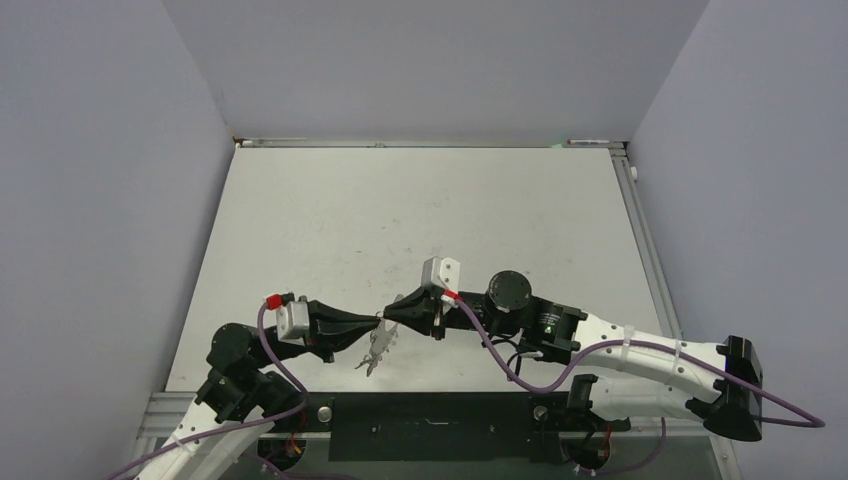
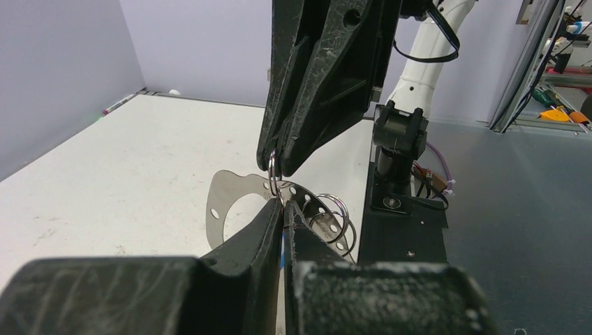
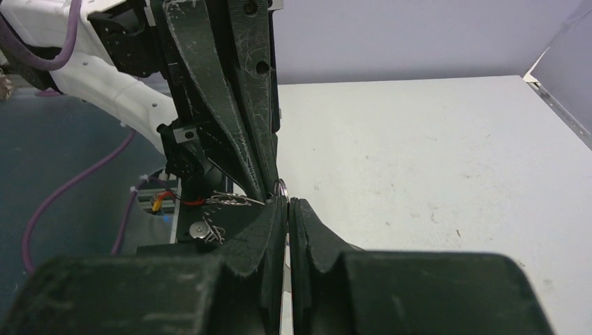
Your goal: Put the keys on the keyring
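My left gripper [image 2: 283, 209] has its fingers pressed flat together, their tips right beneath a small wire split ring [image 2: 271, 166]; a thin blue sliver shows in the seam between them, and I cannot tell what it is. My right gripper [image 3: 287, 202] comes at it tip to tip from the other side, its fingers clamped on that same split ring; the two pairs of tips all but touch. The flat grey ring-shaped metal plate with the wide hole, the keyring [image 2: 223, 188], hangs in the air from this meeting point, tilted, clear of the surface; whether my left fingers also nip its edge I cannot tell. More wire rings [image 2: 334, 200] dangle along its outer edge, on the side towards the arm bases.

From above, all this sits well above the near part of the white table [image 1: 420, 210], close to its near edge; beyond the tips the tabletop lies open to the far rail, and pale lilac walls [image 1: 100, 200] close it in on the left, right and back. In front of the keyring lies the black base plate [image 1: 430, 415]; the right arm's black joint post [image 2: 399, 132] stands close by, and a purple cable [image 1: 500, 355] loops beside the right wrist.
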You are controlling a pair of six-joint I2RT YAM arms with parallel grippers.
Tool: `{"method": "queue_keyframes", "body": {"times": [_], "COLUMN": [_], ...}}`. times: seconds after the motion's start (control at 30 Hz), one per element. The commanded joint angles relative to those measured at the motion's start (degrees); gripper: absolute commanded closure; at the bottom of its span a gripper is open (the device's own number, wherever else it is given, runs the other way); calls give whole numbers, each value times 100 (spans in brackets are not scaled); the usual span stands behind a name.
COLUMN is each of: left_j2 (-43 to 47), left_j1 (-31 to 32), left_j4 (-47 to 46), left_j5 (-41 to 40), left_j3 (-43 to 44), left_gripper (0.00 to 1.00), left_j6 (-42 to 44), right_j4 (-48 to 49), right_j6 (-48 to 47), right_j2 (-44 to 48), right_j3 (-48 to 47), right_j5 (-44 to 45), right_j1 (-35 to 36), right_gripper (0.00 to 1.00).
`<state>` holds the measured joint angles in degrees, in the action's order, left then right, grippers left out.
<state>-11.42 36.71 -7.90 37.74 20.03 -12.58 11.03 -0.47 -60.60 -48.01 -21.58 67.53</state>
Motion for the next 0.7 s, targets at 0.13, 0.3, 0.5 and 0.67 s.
{"method": "queue_keyframes", "body": {"times": [0.13,0.3,0.5,0.67], "left_j2": [57,65,190,262], "left_j1": [-8,-6,-12,-6], "left_j4": [-67,-43,34,34], "left_j5": [-7,-54,-209,-263], "left_j3": [97,102,107,102], "left_gripper": [100,100,74,67], "left_j6": [58,70,115,124], "right_j4": [1994,2296,2264,2272], "right_j6": [941,1031,968,961], "right_j2": [30,-93,-182,-141], "right_j3": [535,608,631,670], "right_j5": [463,333,121,75], "right_j1": [0,6,-2,6], "right_gripper": [95,95,95,95]}}
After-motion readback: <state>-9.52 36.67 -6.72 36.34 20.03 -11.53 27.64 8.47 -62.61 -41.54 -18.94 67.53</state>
